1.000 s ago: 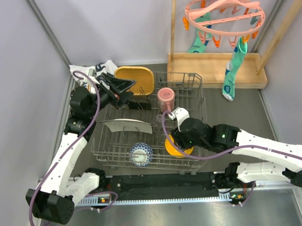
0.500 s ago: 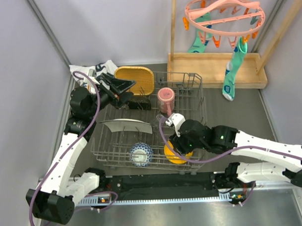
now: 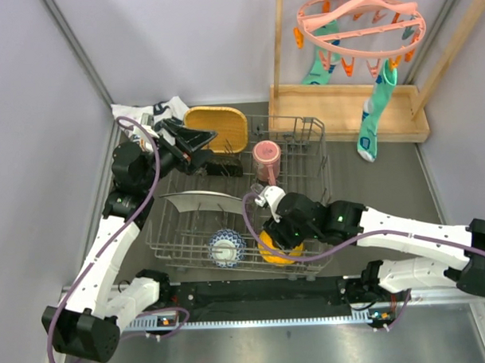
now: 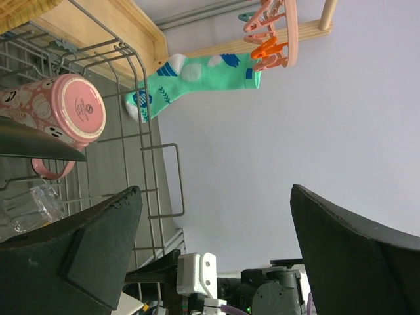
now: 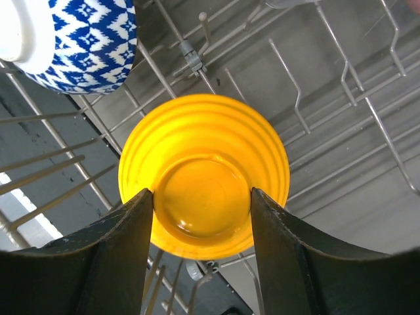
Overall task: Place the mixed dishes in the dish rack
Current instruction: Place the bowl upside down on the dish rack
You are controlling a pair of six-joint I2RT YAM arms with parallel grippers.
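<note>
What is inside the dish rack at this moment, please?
The dish rack holds a pink cup, a pale plate, a blue-white bowl and an orange bowl. From above, the right arm covers part of the orange bowl and the wires beneath it.

Teal socks (image 3: 371, 117) hang from pink peg hanger (image 3: 373, 31).

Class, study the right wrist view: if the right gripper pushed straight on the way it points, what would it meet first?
The right gripper points at the orange bowl, whose base sits between its fingers. Past that lie wires of the dish rack, probably close, though depth is unclear.
</note>
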